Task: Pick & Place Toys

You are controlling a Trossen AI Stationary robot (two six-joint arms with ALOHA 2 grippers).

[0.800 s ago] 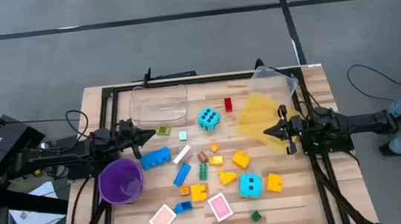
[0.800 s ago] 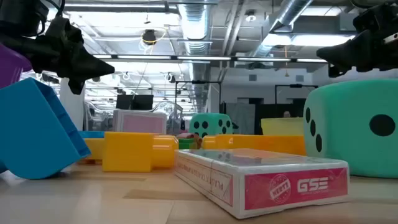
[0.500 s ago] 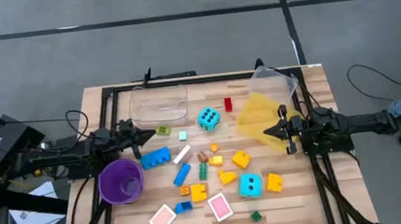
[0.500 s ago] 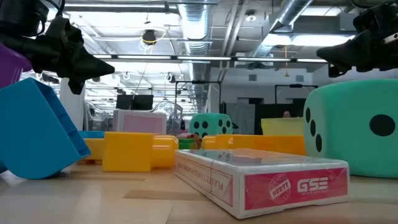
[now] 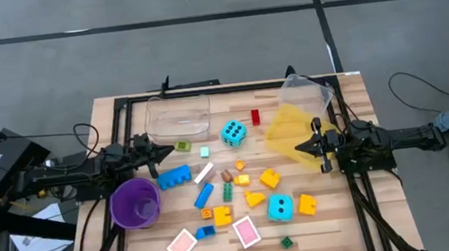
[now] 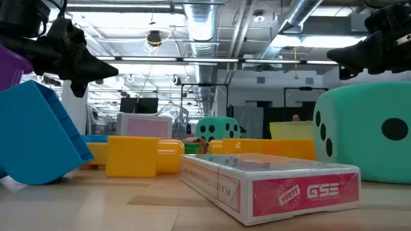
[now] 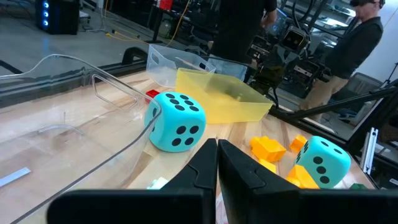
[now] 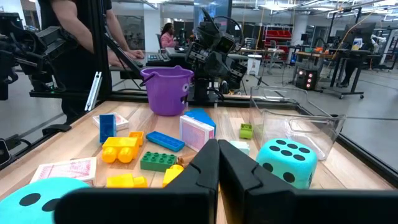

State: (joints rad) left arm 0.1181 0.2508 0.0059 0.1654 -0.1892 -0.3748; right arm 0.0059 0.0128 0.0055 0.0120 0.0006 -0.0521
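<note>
Toys lie scattered on the wooden table [image 5: 359, 212]: small yellow, orange, blue, green and red bricks, two cyan dice [image 5: 232, 133] [image 5: 280, 208] and pink cards [image 5: 246, 232] [image 5: 182, 245], one card box standing on its edge. My left gripper [image 5: 170, 150] hovers shut at the left, near a blue brick [image 5: 173, 177]. My right gripper [image 5: 298, 147] hovers shut at the right, over the yellow bin [image 5: 290, 127]. In the wrist views both sets of fingers [image 7: 216, 163] [image 8: 217, 163] are shut, with nothing between them.
A purple cup [image 5: 136, 203] stands at the left beside my left arm. A clear tray [image 5: 178, 117] lies at the far left, and a clear bin [image 5: 309, 91] sits at the far right by the yellow one. People stand beyond the table.
</note>
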